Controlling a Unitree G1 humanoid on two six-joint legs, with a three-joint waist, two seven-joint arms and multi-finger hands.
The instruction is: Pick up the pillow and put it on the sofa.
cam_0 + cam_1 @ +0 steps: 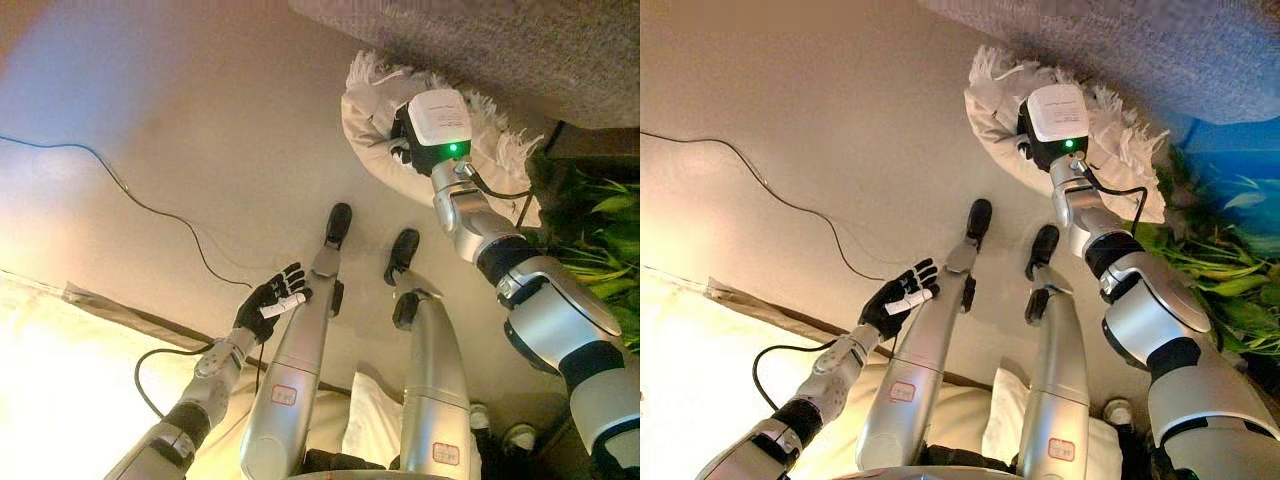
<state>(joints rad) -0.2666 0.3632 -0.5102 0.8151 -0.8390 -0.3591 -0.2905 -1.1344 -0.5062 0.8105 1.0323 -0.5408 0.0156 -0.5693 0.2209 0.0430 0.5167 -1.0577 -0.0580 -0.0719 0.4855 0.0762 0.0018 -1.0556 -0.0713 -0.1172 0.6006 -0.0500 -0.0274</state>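
Right hand (405, 135) at 1 o'clock reaches onto the fringed pillow (385, 155) below the sofa (500, 50), fingers hidden; left hand (272, 300) at 7 o'clock waits, fingers spread.

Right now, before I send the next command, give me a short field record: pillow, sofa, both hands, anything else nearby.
pillow: white, fringed pillow lying on the floor against the sofa's base
sofa: grey sofa along the top of the view, nothing on the part shown
right hand: right hand reached down onto the pillow, fingers mostly hidden, grip unclear
left hand: left hand open, held above the floor, holding nothing
other: green plant at right; thin cable on the floor
task state: pillow not yet on the sofa
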